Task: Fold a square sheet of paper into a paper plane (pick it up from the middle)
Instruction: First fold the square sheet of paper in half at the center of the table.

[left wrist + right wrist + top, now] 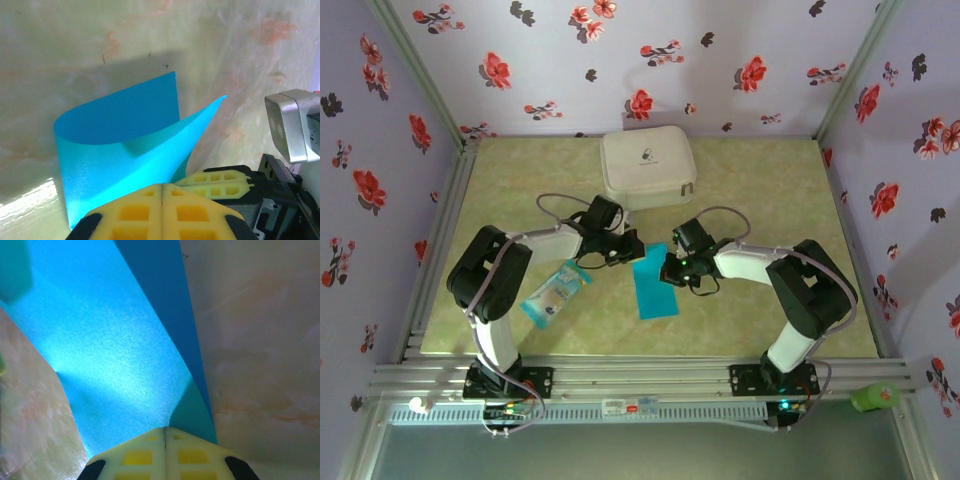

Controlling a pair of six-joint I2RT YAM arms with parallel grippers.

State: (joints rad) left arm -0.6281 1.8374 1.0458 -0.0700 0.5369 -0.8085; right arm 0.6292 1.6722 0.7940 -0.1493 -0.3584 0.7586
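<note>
The square sheet of paper (653, 282) is bright blue and lies in the middle of the table as a long strip, bent over on itself. In the left wrist view the sheet (120, 145) curls up in a loose fold with one corner pointing up. My left gripper (162, 186) is shut on its near edge. My right gripper (165, 429) is shut on the sheet (110, 350) from the other side, and its pale fingers (220, 182) lie close beside the left tips. From above, the left gripper (634, 250) is at the sheet's upper left end and the right gripper at its right edge. The paper plane is out of view.
A white zip case (648, 168) stands at the back of the table. A pale blue-and-white plastic packet (555, 293) lies left of the sheet, by the left arm. A green object (875, 397) sits off the table at the front right. Flowered walls enclose three sides.
</note>
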